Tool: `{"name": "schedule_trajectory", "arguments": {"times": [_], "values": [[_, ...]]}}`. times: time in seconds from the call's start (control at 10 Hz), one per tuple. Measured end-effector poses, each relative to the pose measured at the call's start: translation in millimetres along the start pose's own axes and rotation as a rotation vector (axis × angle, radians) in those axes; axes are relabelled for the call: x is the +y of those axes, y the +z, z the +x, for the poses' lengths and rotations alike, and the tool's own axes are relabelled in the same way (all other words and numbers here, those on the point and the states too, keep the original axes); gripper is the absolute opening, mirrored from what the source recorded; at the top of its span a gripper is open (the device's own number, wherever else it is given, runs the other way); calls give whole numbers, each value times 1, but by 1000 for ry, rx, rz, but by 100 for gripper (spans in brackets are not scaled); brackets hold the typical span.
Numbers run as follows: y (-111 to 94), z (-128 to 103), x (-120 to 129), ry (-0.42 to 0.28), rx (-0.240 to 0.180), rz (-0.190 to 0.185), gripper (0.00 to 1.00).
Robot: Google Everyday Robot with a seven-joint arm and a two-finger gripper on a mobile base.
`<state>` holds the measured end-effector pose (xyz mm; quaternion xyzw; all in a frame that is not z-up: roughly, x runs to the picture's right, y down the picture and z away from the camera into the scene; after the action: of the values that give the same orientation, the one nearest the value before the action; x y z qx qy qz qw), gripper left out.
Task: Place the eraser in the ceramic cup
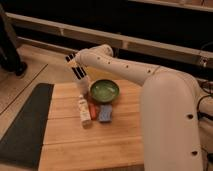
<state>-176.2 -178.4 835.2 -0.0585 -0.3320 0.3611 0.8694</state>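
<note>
A: Where is the gripper [75, 67] right now?

B: Up above the far left part of the wooden table [95, 145], at the end of the white arm [125, 67] that reaches in from the right. Its fingers are pressed together on the eraser [76, 68], held tilted in the air.

A: And the ceramic cup [83, 88]?

B: Just under the gripper in the picture, a small pale cylinder standing on the table, close to the left of the green bowl [104, 90]. The gripper's lower end shows right over it; I cannot tell whether it touches the rim.

A: What else is on the table?

B: A white bottle-like thing [84, 111] lies nearer than the cup. Beside it to the right is a small orange item [93, 111], then a blue pad [105, 113], all nearer than the bowl.

A: And off the table?

B: A dark mat [25, 125] lies on the floor to the left.
</note>
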Motion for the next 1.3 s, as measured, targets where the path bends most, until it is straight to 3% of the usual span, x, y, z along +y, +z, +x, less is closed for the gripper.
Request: {"name": "schedule_trajectory", "arguments": {"times": [0.1,0.7,1.1,1.3], "values": [[0,0,-6,-1,-12,14,0],[21,-3,-2,-30,-52,10,0],[34,14,8,4,-50,-12,0],[36,22,9,22,-46,-16,7]]}}
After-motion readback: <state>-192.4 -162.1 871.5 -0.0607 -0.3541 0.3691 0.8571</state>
